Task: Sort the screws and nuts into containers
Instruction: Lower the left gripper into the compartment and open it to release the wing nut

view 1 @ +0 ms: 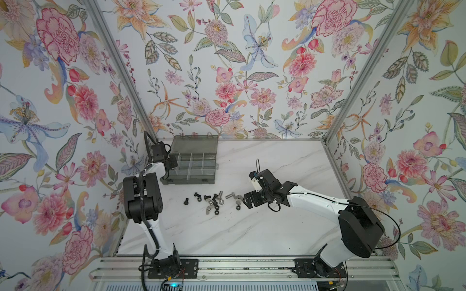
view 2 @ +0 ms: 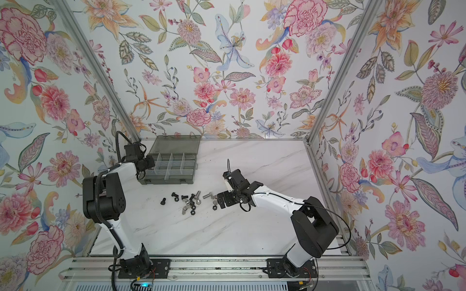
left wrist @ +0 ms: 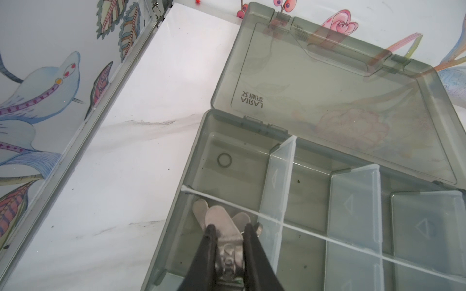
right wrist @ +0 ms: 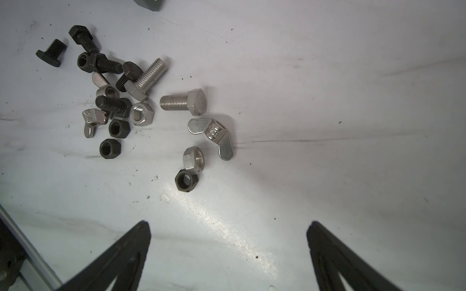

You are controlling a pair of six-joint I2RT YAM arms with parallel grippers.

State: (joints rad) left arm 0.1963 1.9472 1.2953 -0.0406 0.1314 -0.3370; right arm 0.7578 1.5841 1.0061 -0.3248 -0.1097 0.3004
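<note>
On the marble table (view 1: 227, 226), the right gripper (right wrist: 228, 226) stood wide open beside seven screws (right wrist: 184, 102), five black, two silver, among loose nuts (right wrist: 118, 128). Farther back, the left gripper (left wrist: 229, 229) pinched a wing nut (left wrist: 219, 216) at a left-edge cell of the containers (left wrist: 239, 176), whose lid (left wrist: 353, 113) read AIRAJ, upside down. Floral walls (view 1: 227, 63) stood behind.

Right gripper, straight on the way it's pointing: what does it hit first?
Probably the black hex nut: closest piece ahead of the open right gripper, within its jaw span, with the silver hex nut just behind it. Tilt is unclear; it might meet the table first.
</note>
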